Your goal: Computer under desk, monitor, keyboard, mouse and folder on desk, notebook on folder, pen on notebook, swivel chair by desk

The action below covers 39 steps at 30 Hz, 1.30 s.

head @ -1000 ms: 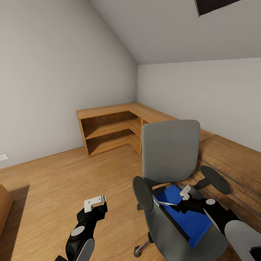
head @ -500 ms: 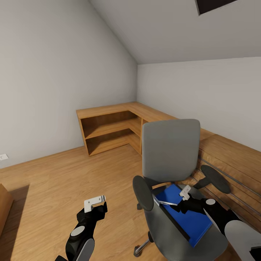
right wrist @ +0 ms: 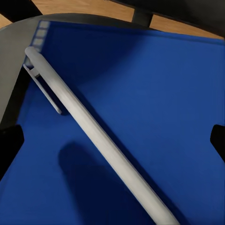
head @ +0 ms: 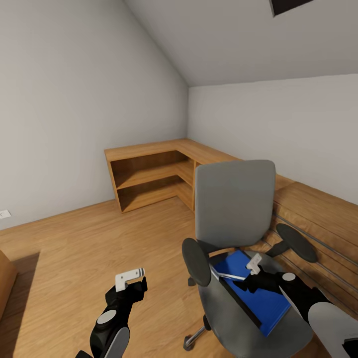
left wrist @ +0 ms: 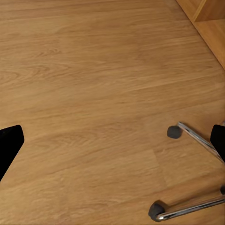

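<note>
The grey swivel chair (head: 233, 209) stands on the floor, close to the wooden corner desk (head: 164, 149). A flat blue cover (head: 258, 296), folder or notebook I cannot tell, lies on the seat with a dark strip along its edge. A white pen (head: 227, 275) rests on this blue cover (right wrist: 154, 93). My right gripper (head: 251, 276) hovers just above the pen (right wrist: 93, 136), open, with its fingertips (right wrist: 9, 145) far apart on either side. My left gripper (head: 132, 279) hangs open over bare floor beside the chair's wheeled base (left wrist: 187, 136).
The desk has open shelves (head: 149, 184) underneath and runs along the right wall behind the chair. Wooden floor (head: 74, 248) spreads out to the left. A brown box edge (head: 5, 278) shows at the far left. The sloped ceiling comes down on the right.
The head view has tilted slightly, so the picture has shifted a little. Neither arm nor the chair has visibly moved.
</note>
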{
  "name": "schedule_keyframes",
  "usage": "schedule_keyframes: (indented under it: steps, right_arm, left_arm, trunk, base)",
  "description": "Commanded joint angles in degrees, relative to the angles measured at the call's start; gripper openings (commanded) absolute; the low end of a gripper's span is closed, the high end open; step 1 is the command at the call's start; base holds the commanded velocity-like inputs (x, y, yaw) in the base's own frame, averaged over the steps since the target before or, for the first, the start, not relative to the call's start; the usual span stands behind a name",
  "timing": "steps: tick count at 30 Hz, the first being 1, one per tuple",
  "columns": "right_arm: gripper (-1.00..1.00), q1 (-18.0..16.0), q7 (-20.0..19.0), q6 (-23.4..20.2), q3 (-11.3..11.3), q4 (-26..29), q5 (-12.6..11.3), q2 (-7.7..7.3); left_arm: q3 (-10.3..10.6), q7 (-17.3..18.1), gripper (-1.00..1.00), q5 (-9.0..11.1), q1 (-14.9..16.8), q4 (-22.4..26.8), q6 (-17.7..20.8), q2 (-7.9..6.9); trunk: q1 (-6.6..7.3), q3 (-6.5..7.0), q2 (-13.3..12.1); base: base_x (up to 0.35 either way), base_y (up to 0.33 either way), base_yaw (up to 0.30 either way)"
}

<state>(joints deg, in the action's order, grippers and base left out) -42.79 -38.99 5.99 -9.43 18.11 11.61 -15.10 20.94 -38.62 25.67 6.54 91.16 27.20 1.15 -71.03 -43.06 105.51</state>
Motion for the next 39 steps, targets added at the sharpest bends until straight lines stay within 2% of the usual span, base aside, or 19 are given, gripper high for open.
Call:
schedule_keyframes:
  steps: [1,18,24,39]
  right_arm:
    - [1.00,0.0,0.0,0.5,0.0,0.0,0.6,-0.02]
    - [1.00,0.0,0.0,0.5,0.0,0.0,0.6,-0.02]
    - [1.00,0.0,0.0,0.5,0.0,0.0,0.6,-0.02]
    - [1.00,0.0,0.0,0.5,0.0,0.0,0.6,-0.02]
  left_arm:
    - [0.1,-0.5,1.00,0.4,0.0,0.1,0.1,-0.01]
    - [0.1,-0.5,1.00,0.4,0.0,0.1,0.1,-0.05]
    - [0.1,-0.5,1.00,0.4,0.0,0.1,0.1,-0.03]
    - [0.1,-0.4,1.00,0.5,0.0,0.1,0.1,-0.09]
  trunk:
    - [0.01,-0.05,0.0]
    - [0.01,-0.05,0.0]
    - [-1.31,-1.13,2.4]
    - [-1.31,-1.13,2.4]
  base:
    - [0.000,0.000,0.000]
    - [0.000,0.000,0.000]
    - [0.000,0.000,0.000]
    - [0.000,0.000,0.000]
